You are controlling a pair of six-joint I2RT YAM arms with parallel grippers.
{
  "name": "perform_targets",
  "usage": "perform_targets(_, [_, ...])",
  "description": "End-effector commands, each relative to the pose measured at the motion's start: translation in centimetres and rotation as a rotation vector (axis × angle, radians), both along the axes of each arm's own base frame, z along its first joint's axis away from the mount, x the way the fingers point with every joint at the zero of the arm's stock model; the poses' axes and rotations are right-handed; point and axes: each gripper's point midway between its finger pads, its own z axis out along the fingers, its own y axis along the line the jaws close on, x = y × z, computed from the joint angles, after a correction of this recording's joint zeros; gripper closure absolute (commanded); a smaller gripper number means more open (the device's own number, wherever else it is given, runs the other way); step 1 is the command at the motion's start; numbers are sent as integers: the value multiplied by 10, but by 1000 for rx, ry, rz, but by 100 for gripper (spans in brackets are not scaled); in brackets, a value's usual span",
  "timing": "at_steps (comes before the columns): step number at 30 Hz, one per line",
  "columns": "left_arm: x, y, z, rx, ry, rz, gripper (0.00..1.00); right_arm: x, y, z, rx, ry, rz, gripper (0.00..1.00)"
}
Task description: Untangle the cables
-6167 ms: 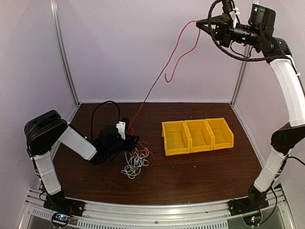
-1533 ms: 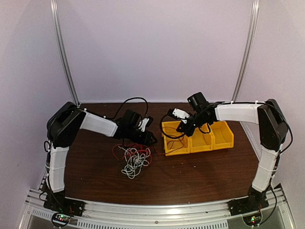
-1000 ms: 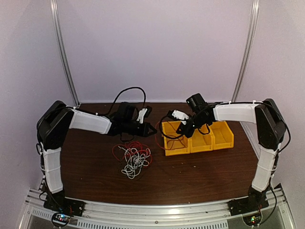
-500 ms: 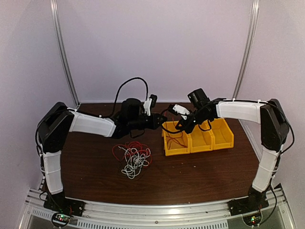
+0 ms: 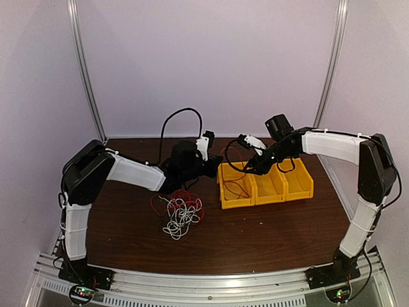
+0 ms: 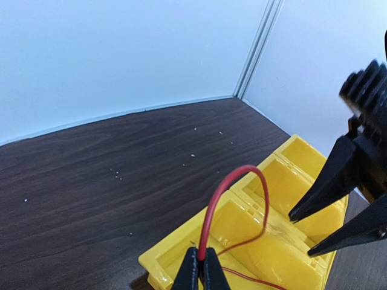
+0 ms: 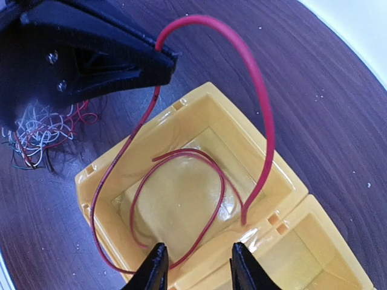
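Red cable in the left bin; clump on the table.
Your left gripper is pinched tight on the red cable at the edge of the leftmost yellow bin, 1 of 3 in a row; the cable arches up and drops into that bin, where a loop lies on its floor; your right gripper hangs over the same bin, jaws apart, holding nothing; the tangled clump of white, black and red strands lies on the table just left of the bins.
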Motion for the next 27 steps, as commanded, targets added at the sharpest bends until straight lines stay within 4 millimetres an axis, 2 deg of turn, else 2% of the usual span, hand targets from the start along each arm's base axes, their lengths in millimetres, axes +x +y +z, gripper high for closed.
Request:
perform_targets(1, [-2, -11, 12, 53, -137, 4, 100, -17, -15, 24, 17, -20, 25, 62])
perform_targets(5, [-11, -17, 8, 139, -205, -18, 100, -27, -27, 24, -12, -63, 35, 57])
perform_targets(8, [-25, -28, 3, 223, -277, -58, 100, -27, -30, 30, -13, -116, 33, 56])
perform_targets(14, [-39, -35, -4, 298, -319, -97, 100, -5, -20, 51, 26, -192, 25, 55])
perform_targets(18, [-45, -34, -6, 292, -314, -121, 100, 9, -11, 48, 39, -199, 35, 54])
perform_targets(21, [-51, -33, -5, 278, -316, -142, 100, 15, -5, 38, 43, -184, 59, 55])
perform_targets(22, [-51, -33, -6, 277, -315, -146, 100, 15, -2, 35, 48, -178, 76, 58])
perform_targets(25, [-53, -32, -6, 278, -311, -152, 100, 11, 5, 30, 76, -160, 123, 74])
perform_targets(27, [-52, -31, -6, 278, -307, -139, 100, 9, 7, 29, 91, -156, 127, 97])
